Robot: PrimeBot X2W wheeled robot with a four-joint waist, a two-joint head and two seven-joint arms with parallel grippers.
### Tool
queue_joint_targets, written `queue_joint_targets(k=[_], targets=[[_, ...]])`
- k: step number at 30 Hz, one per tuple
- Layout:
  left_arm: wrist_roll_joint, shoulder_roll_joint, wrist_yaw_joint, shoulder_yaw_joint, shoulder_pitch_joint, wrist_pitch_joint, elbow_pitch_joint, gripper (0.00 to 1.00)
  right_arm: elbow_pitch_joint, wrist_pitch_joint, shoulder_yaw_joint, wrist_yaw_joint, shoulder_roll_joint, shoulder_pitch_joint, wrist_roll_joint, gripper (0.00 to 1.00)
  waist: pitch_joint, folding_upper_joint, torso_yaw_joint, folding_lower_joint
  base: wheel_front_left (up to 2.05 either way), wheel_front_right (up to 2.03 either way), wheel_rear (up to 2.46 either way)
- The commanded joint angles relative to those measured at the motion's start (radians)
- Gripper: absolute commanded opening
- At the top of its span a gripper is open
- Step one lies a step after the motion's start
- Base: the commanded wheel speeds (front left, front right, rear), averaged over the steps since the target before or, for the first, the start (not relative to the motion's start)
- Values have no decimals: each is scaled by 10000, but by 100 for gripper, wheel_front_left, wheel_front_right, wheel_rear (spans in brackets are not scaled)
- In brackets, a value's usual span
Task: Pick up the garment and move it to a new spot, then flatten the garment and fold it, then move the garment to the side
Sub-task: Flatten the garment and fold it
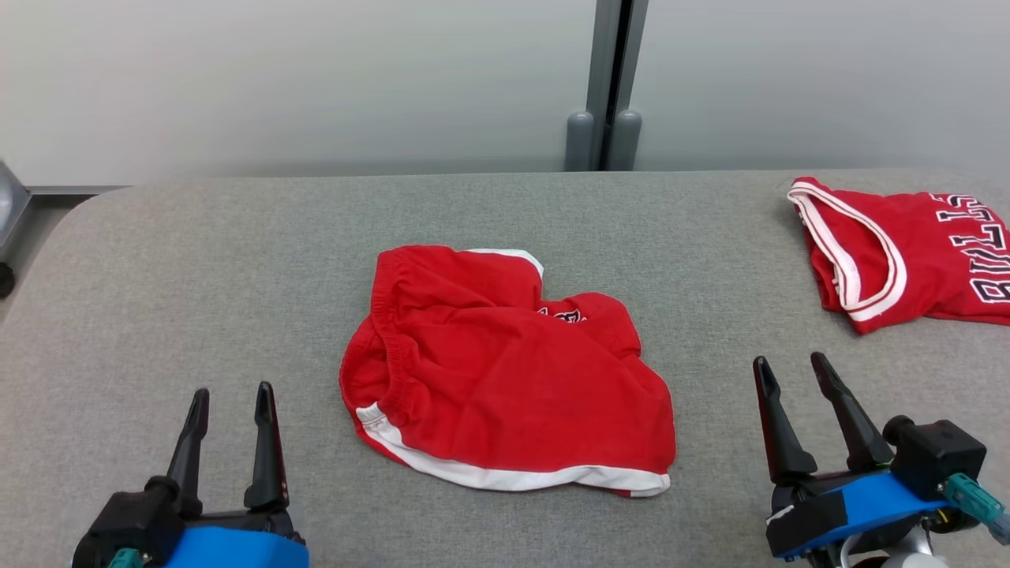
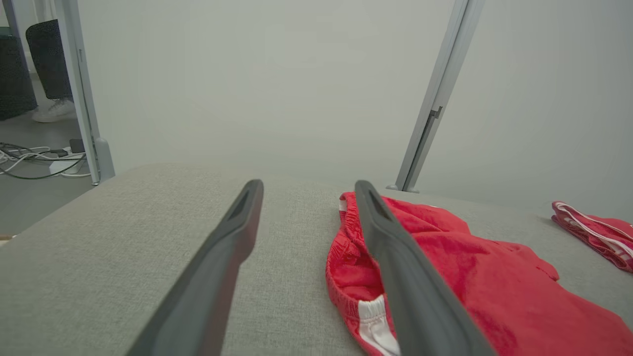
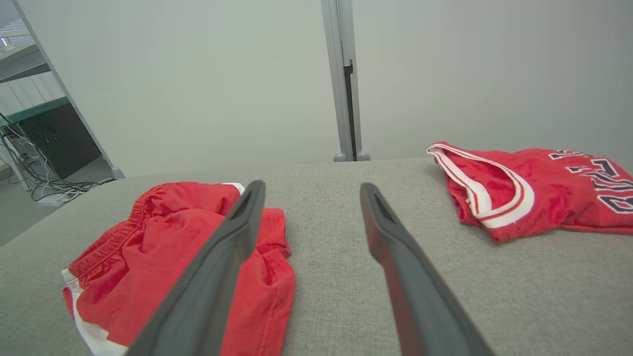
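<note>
The red jersey (image 1: 907, 260) on the grey surface (image 1: 197, 276) runs off the right edge of the head view, which cuts its dark lettering (image 1: 982, 252) short. A small dark print (image 1: 562, 315) on the red shorts (image 1: 505, 379) is half buried in a fold and cannot be read. In the left wrist view the shorts run past the bottom edge, and one finger (image 2: 405, 277) of the left hand (image 2: 309, 187) covers part of the waistband. At that view's upper left, a person's leg (image 2: 47, 59) is cut off by the panel's upright post.

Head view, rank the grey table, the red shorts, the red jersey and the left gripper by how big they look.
1. grey table
2. red shorts
3. red jersey and left gripper: about alike, both cropped by the frame, gripper nearer the camera, so unranked.
</note>
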State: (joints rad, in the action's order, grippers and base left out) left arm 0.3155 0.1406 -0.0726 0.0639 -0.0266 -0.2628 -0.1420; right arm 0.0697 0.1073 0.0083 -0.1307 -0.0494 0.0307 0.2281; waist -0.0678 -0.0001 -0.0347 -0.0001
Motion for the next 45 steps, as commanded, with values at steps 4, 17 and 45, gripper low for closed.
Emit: queue_joint_targets(k=[4, 17, 45], targets=[[-154, -97, -74, -130, -222, -20, -27, 100, 0, -322, -23, -1, -16, -139, -4, 100, -30, 1, -81, 1, 0, 0, 0], [-362, -280, -275, -356, -200, -20, -132, 100, 272, -1540, 11, -1, -16, 397, 67, 100, -190, 1, -128, 1, 0, 0, 0], [348, 1655, -597, 2981, 1886, 3075, -1845, 100, 254, -3317, 1329, -1, -16, -421, 653, 100, -832, 1, 354, 1, 0, 0, 0]])
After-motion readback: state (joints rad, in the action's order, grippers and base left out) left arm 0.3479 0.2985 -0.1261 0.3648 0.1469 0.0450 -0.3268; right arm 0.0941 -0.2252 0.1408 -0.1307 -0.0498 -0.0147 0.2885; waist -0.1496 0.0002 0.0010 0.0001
